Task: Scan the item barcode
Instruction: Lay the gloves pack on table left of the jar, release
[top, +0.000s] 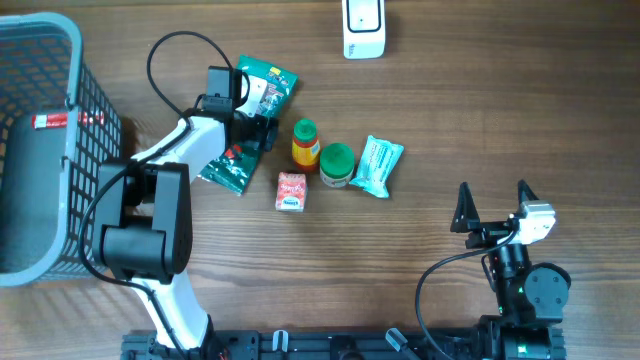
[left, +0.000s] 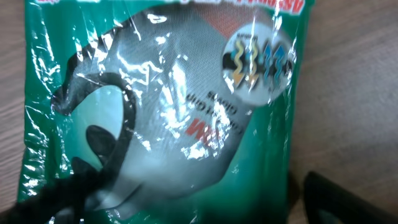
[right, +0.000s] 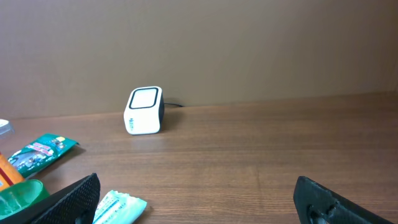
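Nothing is scanned yet. The left end effector (top: 255, 130), seemingly spread, hovers over the green packet (left: 186, 124). The scanner (top: 364, 28) waits at top centre, and the right end effector (top: 493, 192) is spread, empty.

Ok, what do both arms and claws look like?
Left arm: white links with bulky black joint housings, a black cable looping off it. Right arm: mostly black, white block at the wrist, black cable. Right claw has two black pointed fingers; left claw is black.
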